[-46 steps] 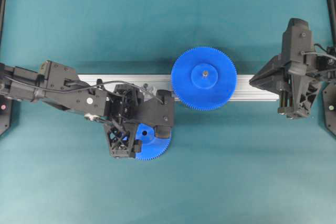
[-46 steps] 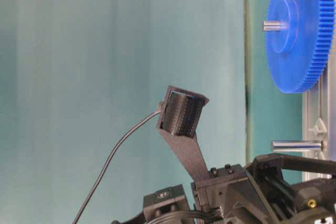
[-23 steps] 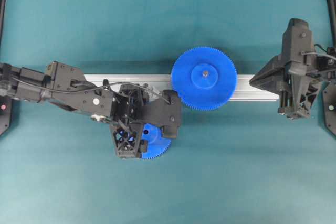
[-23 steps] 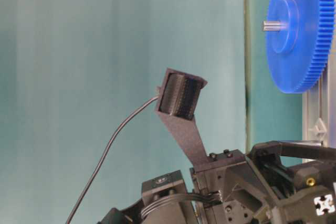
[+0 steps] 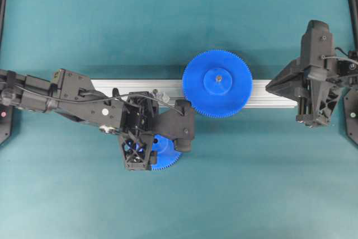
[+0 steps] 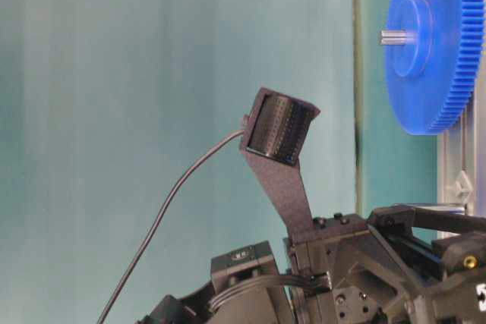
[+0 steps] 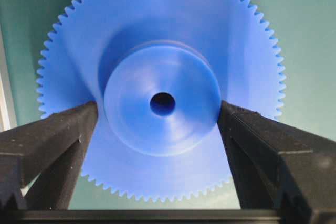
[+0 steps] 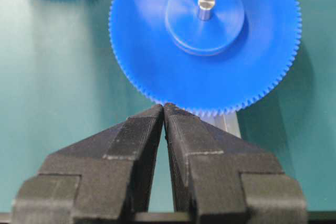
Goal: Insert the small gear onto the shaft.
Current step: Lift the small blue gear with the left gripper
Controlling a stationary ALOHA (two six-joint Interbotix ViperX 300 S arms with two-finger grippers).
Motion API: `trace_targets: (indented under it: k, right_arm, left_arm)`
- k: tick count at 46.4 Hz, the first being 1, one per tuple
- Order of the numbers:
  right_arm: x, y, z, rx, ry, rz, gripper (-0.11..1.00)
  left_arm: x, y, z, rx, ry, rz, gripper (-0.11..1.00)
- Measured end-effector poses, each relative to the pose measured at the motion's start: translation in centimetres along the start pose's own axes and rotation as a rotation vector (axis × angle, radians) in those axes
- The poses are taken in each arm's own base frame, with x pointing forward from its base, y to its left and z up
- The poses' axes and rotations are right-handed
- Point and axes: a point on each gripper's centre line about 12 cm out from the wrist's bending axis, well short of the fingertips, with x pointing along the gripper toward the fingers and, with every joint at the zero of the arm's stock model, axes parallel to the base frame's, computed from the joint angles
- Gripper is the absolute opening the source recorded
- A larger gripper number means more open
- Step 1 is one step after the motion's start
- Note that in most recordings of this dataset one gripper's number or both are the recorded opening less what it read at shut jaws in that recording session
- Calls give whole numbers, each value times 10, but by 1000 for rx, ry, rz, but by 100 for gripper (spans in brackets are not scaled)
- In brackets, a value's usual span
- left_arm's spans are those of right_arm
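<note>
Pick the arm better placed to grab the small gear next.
Left. Its open claw straddles the small gear's hub on the mat. The right claw is shut, parked far off beside the large gear.

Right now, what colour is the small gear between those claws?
Plain blue, clearest in the left wrist view: small gear.

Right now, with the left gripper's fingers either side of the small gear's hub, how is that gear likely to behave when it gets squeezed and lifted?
The small gear looks like solid moulded plastic, so probably stiff and light. Its raised round hub has smooth, glossy sides, so it might slip or twist between the left gripper's open fingers. Lying flat on the mat, it should not roll, though it could if dropped on edge.
</note>
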Motion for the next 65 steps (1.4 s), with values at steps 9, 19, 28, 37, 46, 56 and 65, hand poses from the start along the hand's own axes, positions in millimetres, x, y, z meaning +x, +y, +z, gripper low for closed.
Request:
trace_targets:
  k: [9,19,28,37,46,56,65]
  right_arm:
    - [0,0,-1,2,1,-1,22]
    - [0,0,-1,3,3,-1,22]
    - [0,0,-1,3,3,-1,22]
    - [0,0,-1,5,2,0,22]
    - [1,0,-1,4,5,0,22]
    - [0,0,-1,5,3,0,22]
    - [1,0,-1,7,5,1,22]
  left_arm:
    - [1,0,2,-2,-3,0,91]
    - [3,0,6,-3,-6,2,91]
    - [3,0,7,-4,-8,1,91]
    - [4,0,7,-8,-6,1,90]
    - [5,0,7,-32,-3,0,88]
    - [3,-2,2,-24,44,4,71]
    - [1,-2,0,-24,69,7,71]
